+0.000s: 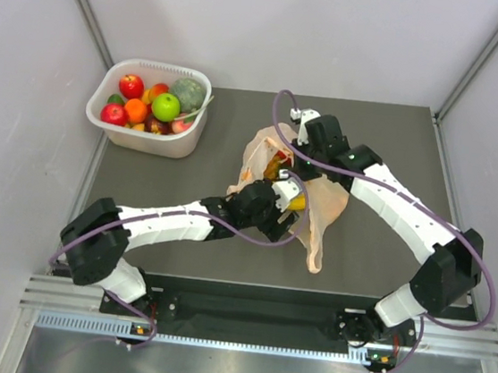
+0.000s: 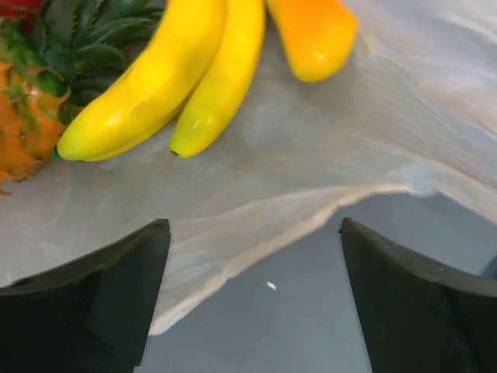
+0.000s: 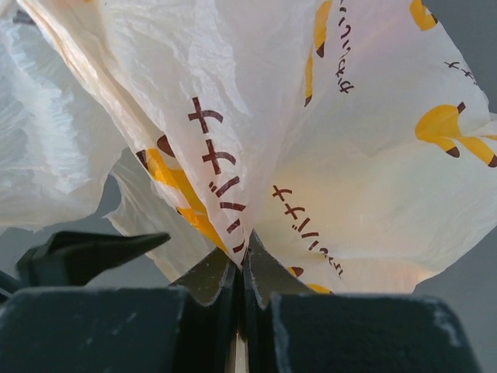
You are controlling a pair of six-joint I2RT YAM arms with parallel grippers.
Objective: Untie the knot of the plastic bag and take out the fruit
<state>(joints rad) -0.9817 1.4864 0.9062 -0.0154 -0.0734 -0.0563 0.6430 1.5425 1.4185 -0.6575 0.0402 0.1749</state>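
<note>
The peach-orange plastic bag (image 1: pixel 320 214) lies at the table's middle, its film bunched and pulled up. My right gripper (image 1: pixel 292 155) is at its far side, shut on a pinch of printed bag film (image 3: pixel 242 260) and holding it up. My left gripper (image 1: pixel 291 200) is open and empty, low over the bag's edge (image 2: pixel 256 287). Just ahead of its fingers (image 2: pixel 101 303) the fruit lies on the bag film (image 2: pixel 326 148): yellow bananas (image 2: pixel 171 78), a pineapple (image 2: pixel 27 109) and a yellow-orange mango (image 2: pixel 314 35). No tied knot shows in any view.
A white tub (image 1: pixel 178 147) of assorted fruit stands at the far left corner of the dark table (image 1: pixel 385 256). A dark pointed finger (image 3: pixel 89 250) shows at the left of the right wrist view. Grey walls enclose the table.
</note>
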